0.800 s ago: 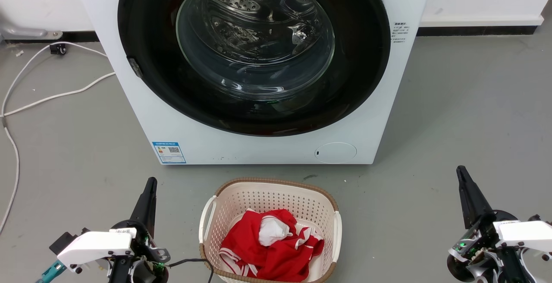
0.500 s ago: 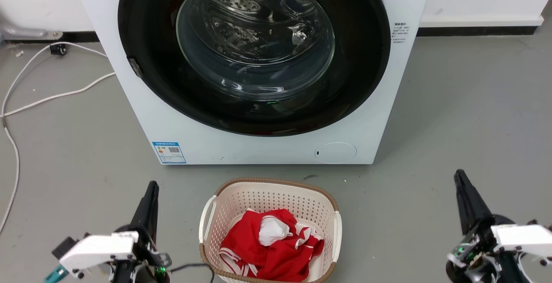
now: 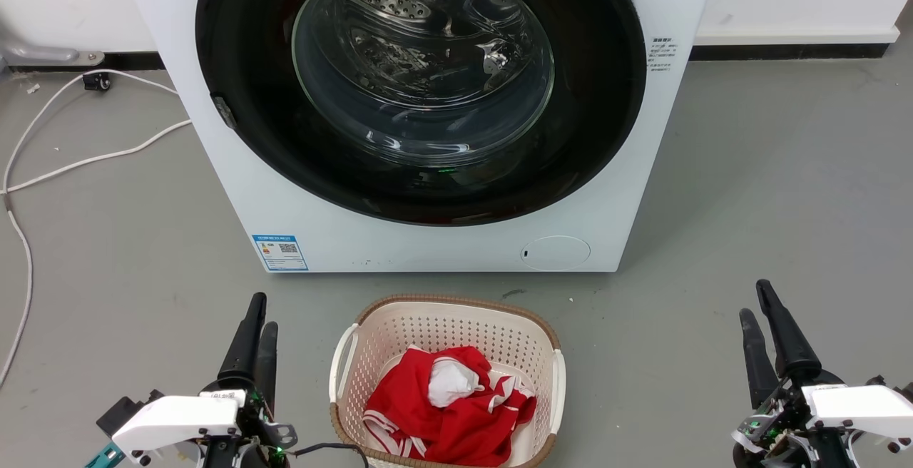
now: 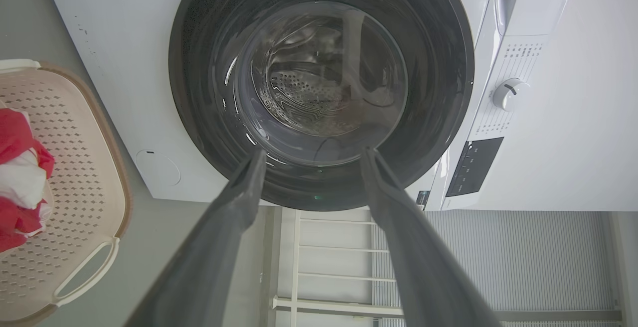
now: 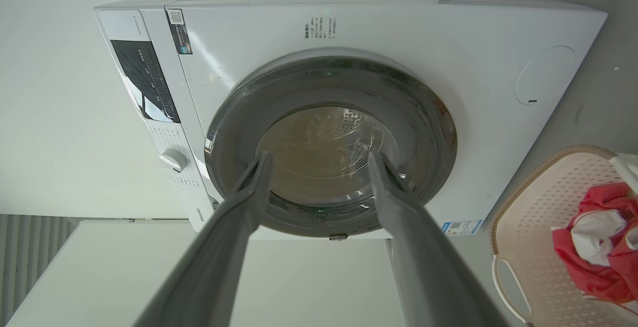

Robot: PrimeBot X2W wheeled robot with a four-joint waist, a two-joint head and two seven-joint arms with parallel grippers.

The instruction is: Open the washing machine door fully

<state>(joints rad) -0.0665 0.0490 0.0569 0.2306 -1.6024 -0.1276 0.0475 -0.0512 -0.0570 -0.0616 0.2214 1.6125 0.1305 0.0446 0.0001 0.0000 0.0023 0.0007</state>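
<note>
The washing machine (image 3: pixel 399 247) is seen standing on the grey floor, and the washing machine door (image 3: pixel 421 75) is shut flat against its front, with the steel drum visible through the glass bowl. A blue sticker (image 3: pixel 279 252) is fixed at the machine's lower left corner and a round flap (image 3: pixel 555 252) is set at its lower right. Directly in front of the machine a beige laundry basket (image 3: pixel 456 300) is placed, and a red and white garment (image 3: pixel 456 411) is heaped inside it. The left gripper (image 3: pixel 262 314) is held low in front of the machine's left corner, well apart from the door, its fingers parted and nothing held between them. The right gripper (image 3: pixel 754 300) is held off the machine's right side, likewise clear of the door, its fingers spread and empty. A white cable (image 3: pixel 93 158) is trailed across the floor to the machine's left.
</note>
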